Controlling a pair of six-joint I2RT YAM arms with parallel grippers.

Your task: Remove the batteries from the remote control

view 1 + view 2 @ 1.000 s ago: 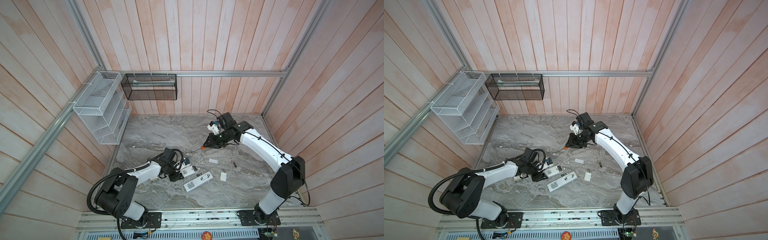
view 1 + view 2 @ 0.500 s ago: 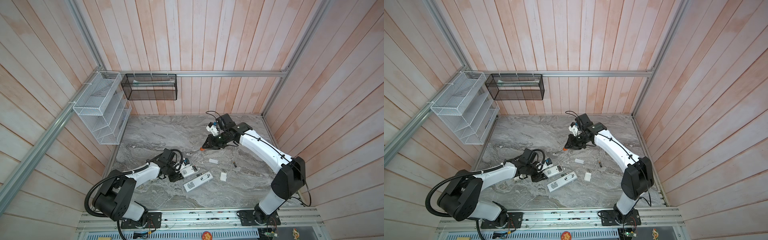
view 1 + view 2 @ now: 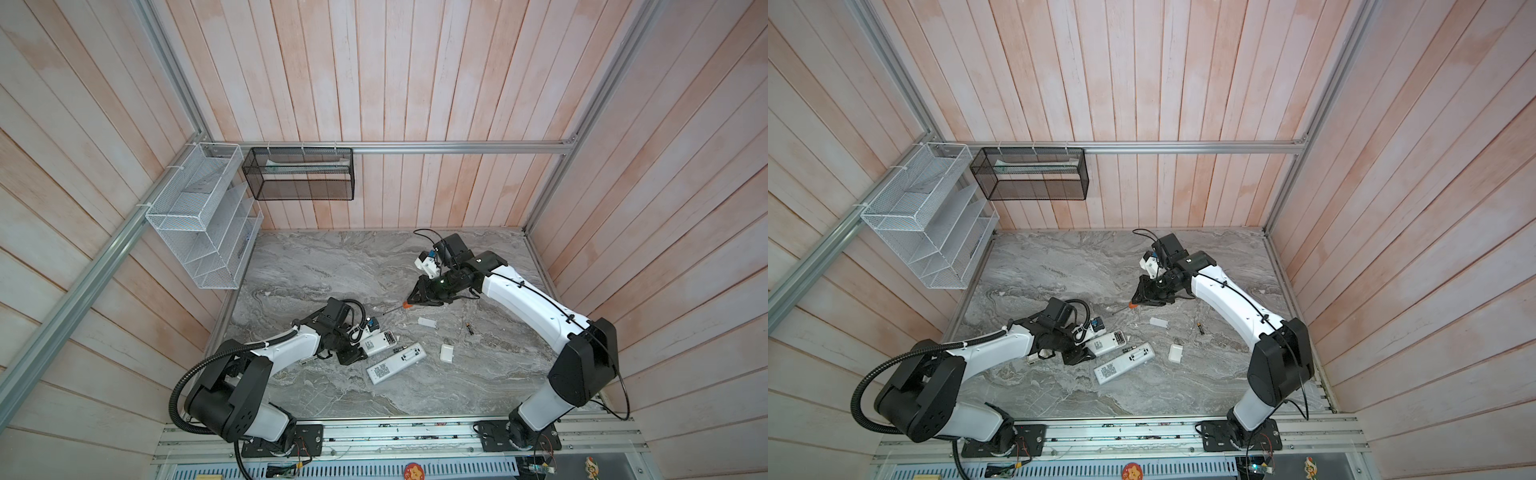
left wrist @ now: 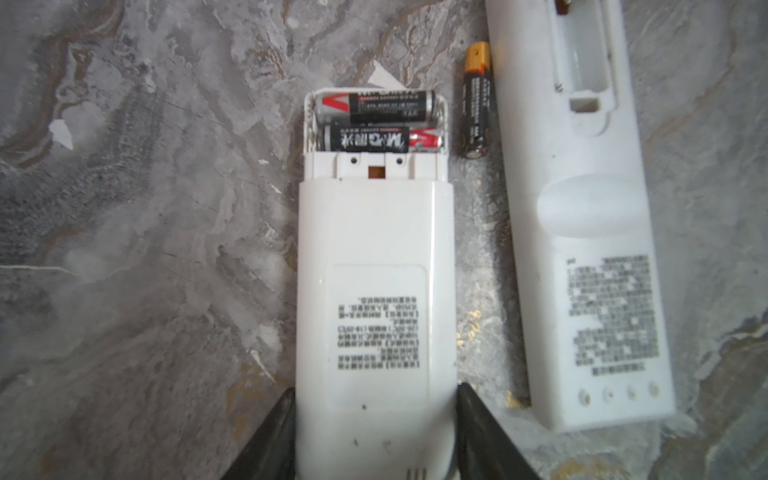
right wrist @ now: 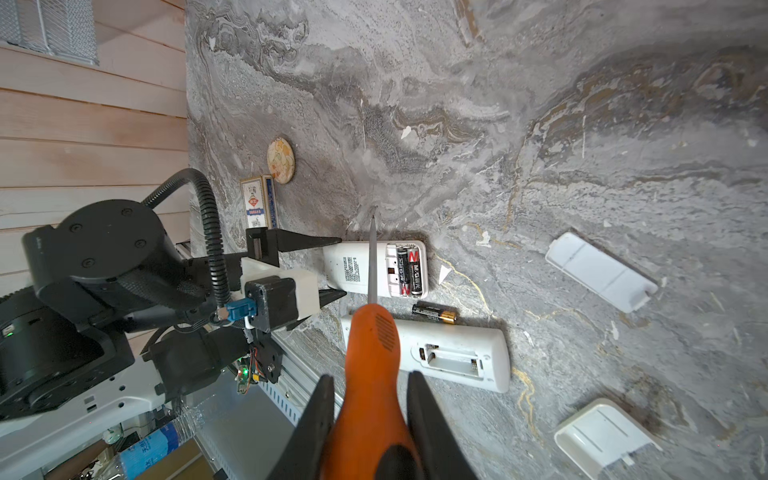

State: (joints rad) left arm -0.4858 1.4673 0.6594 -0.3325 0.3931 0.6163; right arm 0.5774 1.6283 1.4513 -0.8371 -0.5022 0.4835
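Observation:
My left gripper (image 4: 376, 388) (image 3: 360, 345) is shut on the sides of a short white remote control (image 4: 374, 291) (image 3: 379, 341) that lies back-up on the marble table. Its compartment is uncovered and holds two black-and-red batteries (image 4: 374, 108) (image 5: 409, 270). A loose battery (image 4: 476, 99) (image 5: 434, 312) lies between this remote and a longer white remote (image 4: 582, 249) (image 3: 397, 362) whose compartment is empty. Another battery (image 3: 470, 329) lies apart, further right. My right gripper (image 5: 371, 376) (image 3: 415, 298) is shut on an orange-handled screwdriver (image 5: 372, 340) (image 3: 406, 306), held above the table behind the remotes with its tip towards them.
Two white covers (image 3: 427, 322) (image 3: 446, 352) lie on the table right of the remotes. A white wire rack (image 3: 199, 220) and a black mesh basket (image 3: 299, 178) hang on the back-left walls. A small box (image 5: 255, 201) and a round badge (image 5: 281, 160) sit on the table by my left gripper.
The right gripper with the screwdriver has shifted slightly toward the remotes. The left gripper and its remote have stayed still.

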